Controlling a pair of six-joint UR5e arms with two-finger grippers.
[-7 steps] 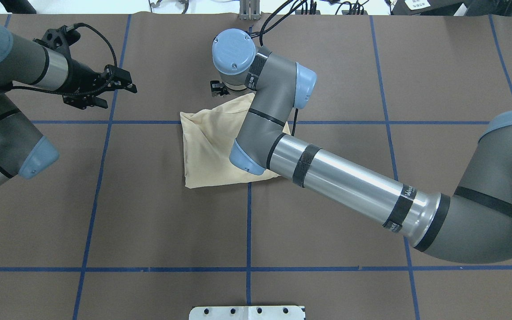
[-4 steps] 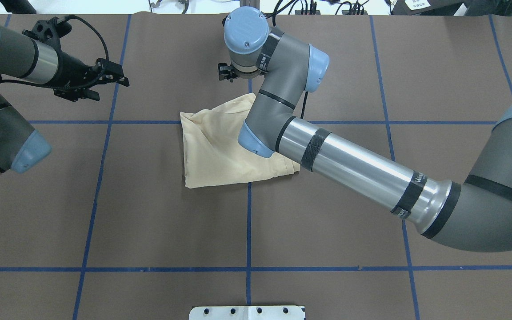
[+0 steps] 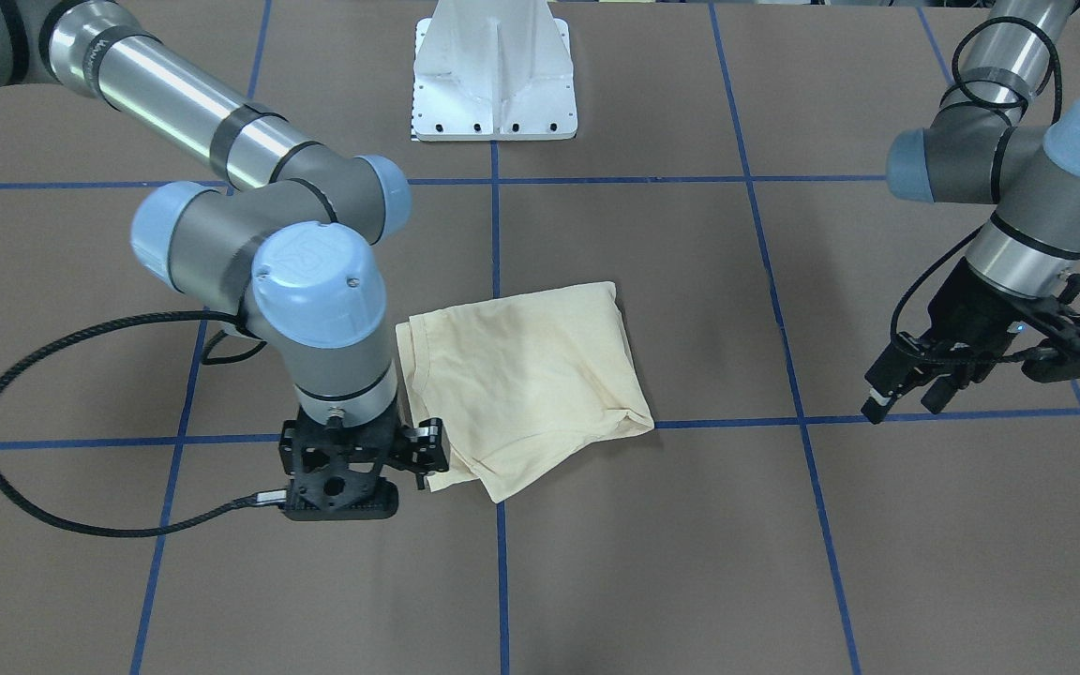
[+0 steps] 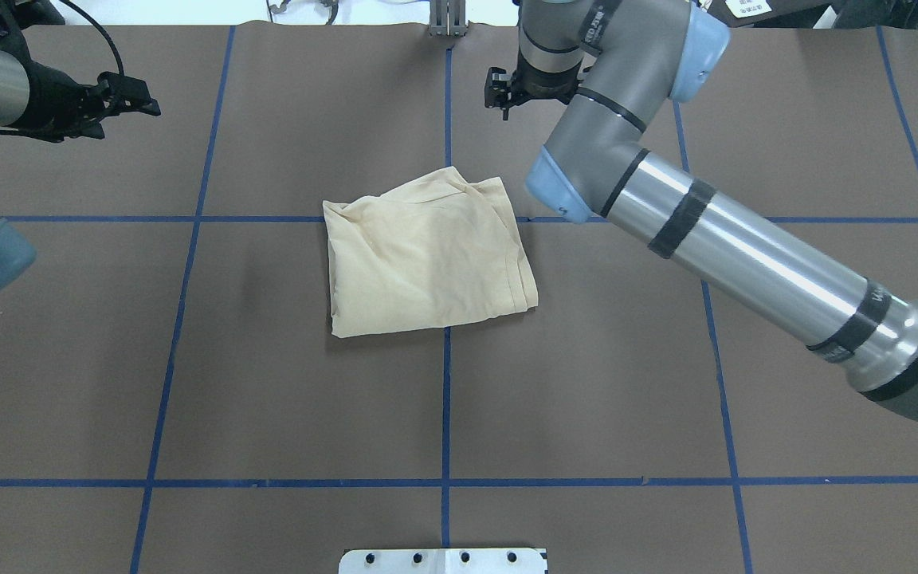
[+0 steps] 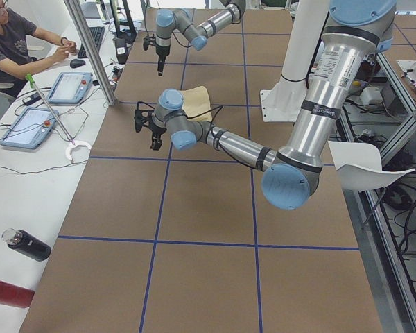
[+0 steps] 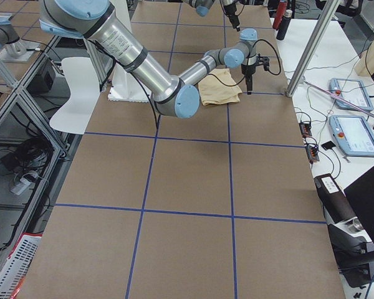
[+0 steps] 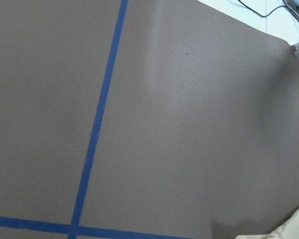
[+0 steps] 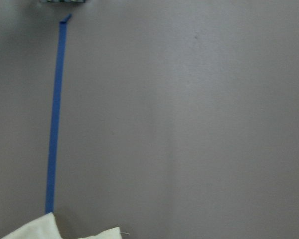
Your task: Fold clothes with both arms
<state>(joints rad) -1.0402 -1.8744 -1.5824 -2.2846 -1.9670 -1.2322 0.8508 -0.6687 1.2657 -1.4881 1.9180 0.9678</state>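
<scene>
The clothes are one pale cream-yellow shirt (image 4: 427, 255) lying folded into a rough square at the middle of the brown table (image 4: 268, 399); it also shows in the front view (image 3: 521, 375). No print shows. My right gripper (image 4: 507, 94) hangs beyond the shirt's far right corner, apart from it. In the front view this right gripper (image 3: 352, 473) points straight down, open, with nothing in it. My left gripper (image 4: 128, 112) hovers far to the left near the table's far edge. The left gripper (image 3: 901, 403) is open and holds nothing. Each wrist view shows bare table and one shirt corner (image 7: 294, 226) (image 8: 40, 230).
The white pedestal base (image 3: 493, 84) stands at the robot's side of the table. Blue tape lines (image 4: 445, 399) grid the surface. Beyond the far edge a person (image 5: 21, 41) sits at a desk with tablets, and a metal pole (image 5: 90, 48) stands there. Bottles (image 5: 24, 246) lie on that desk.
My right arm has swung off the shirt towards the far right, so the whole shirt now shows. My left gripper has drawn further left and away. The shirt has not moved.
</scene>
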